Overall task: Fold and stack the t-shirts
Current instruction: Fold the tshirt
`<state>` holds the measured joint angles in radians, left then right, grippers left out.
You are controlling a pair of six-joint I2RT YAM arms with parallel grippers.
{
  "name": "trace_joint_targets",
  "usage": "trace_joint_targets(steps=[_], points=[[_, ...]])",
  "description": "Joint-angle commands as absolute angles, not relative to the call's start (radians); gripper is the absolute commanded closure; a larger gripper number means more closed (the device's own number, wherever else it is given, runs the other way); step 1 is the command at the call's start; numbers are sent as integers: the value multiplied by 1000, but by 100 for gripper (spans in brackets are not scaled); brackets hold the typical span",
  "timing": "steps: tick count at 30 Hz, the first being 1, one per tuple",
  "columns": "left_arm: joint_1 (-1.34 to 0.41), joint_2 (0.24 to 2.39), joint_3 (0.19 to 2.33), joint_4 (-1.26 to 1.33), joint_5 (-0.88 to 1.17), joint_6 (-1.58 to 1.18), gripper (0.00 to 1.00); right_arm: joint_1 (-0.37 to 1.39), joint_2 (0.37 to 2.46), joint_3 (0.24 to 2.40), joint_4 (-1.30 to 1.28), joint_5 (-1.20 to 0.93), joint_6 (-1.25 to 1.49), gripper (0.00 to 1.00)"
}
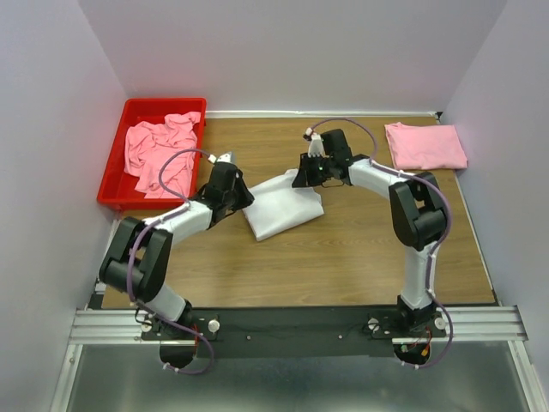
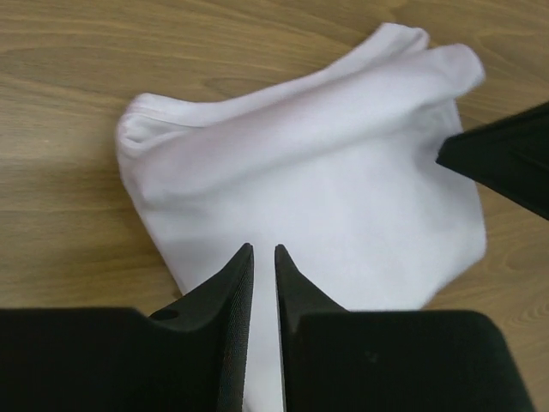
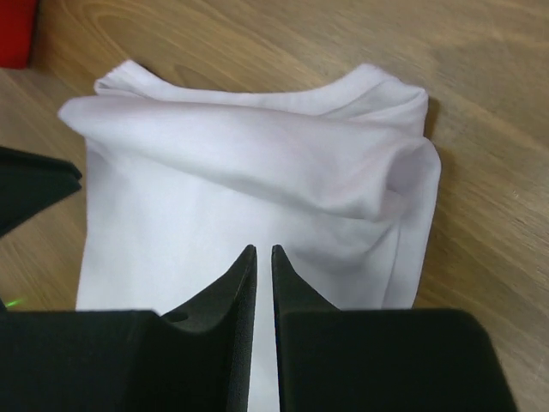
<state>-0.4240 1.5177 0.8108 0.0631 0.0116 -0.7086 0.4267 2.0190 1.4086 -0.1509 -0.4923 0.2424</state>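
1. There is one white t-shirt [image 1: 283, 209]. It lies near the middle of the wooden table [image 1: 343, 257], partly folded, with a loose rounded fold along its far edge and some wrinkles.
2. One folded pink t-shirt [image 1: 425, 146] lies flat in the far right corner of the table, well apart from the white one.
3. One red bin [image 1: 111, 176] stands at the far left. It holds crumpled pink cloth [image 1: 159, 150]; I cannot tell how many shirts are in this heap.
4. There are two arms, and both reach to the white t-shirt, one from each side.
5. The left gripper [image 2: 263, 249] is over the left edge of the white t-shirt. Its two fingers stand almost together, with only a thin slit between them. I cannot tell whether cloth is pinched there.
6. The right gripper [image 3: 264, 249] is over the far right edge of the same shirt. Its fingers also stand almost together with a thin slit, and I cannot tell whether they grasp the cloth.
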Motion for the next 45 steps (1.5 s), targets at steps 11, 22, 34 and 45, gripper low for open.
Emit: trace_joint_targets(steps=[11,22,34,45], points=[[-258,1853,973,184,173,-719,80,327,2264,1630,-123,-661,330,75],[-222,1885,959,184,195,-707,79,229,2414,1651,-20,-753,543,75],[-212,1753,1006,129,233,-658,63,218,2226,1598,41,-837,537,72],[-218,1796,982,170,218,-675,73,282,2336,1595,338,-1051,685,71]])
